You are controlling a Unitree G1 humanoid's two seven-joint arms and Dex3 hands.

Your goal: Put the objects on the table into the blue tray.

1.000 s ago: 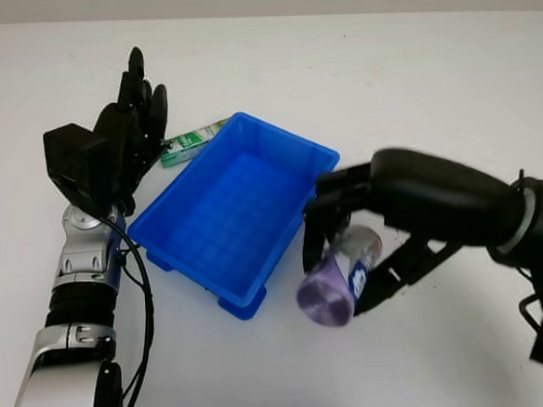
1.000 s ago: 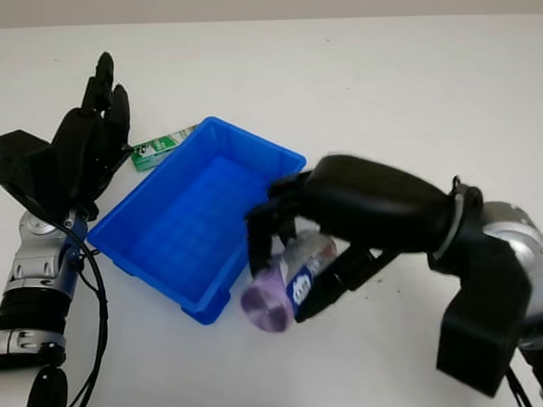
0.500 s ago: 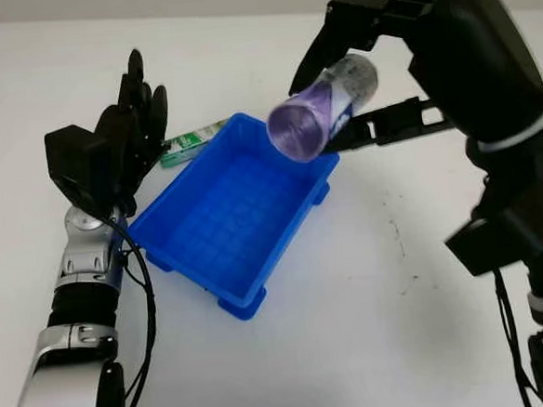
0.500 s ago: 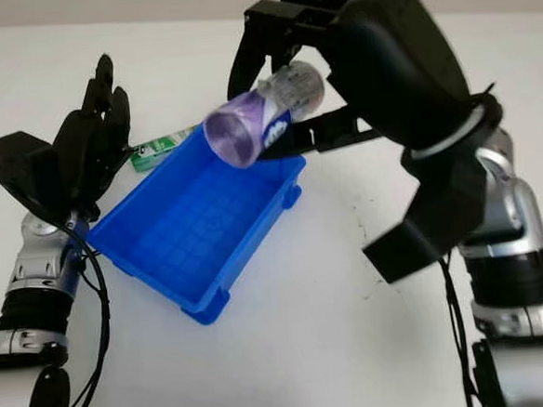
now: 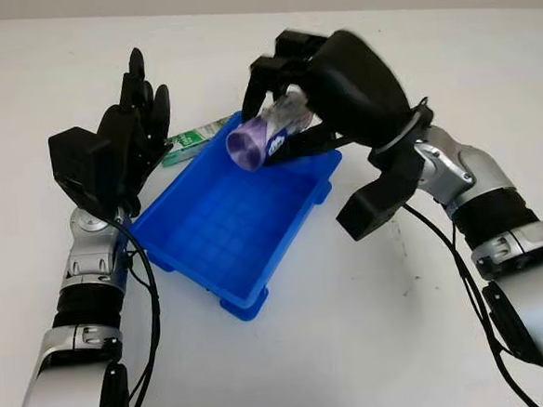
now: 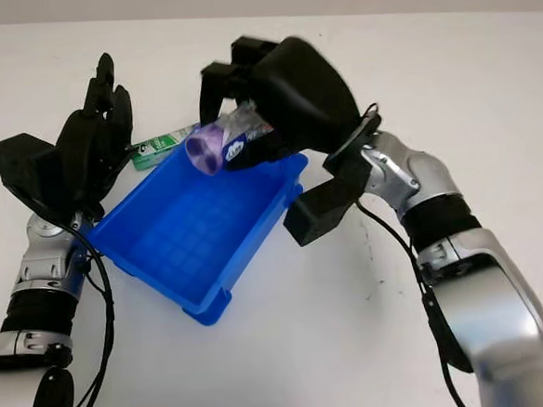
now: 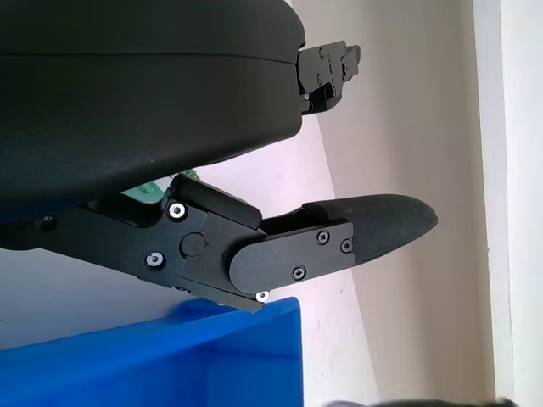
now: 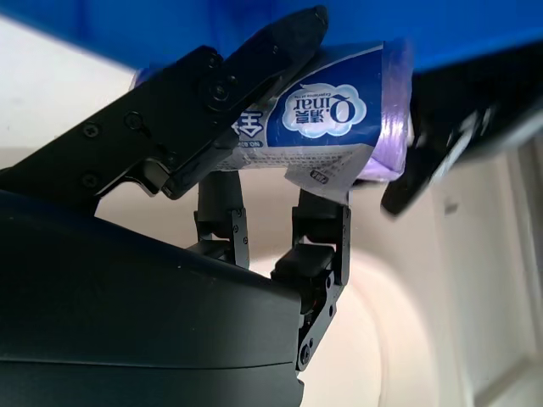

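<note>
White table (image 5: 410,45); right robot hand (image 5: 301,90) grips purple roll (image 5: 267,137) above blue tray (image 5: 230,211)

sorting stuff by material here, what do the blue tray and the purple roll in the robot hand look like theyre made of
The blue tray looks like moulded hard plastic: one even colour, slight sheen, a ribbed grid on its floor. The purple roll, held over the tray's far end by the right robot hand, seems to be thin plastic film, possibly bags, wrapped by a printed label; the wrapper looks glossy and crinkled. The left robot hand is open beside the tray.
</note>
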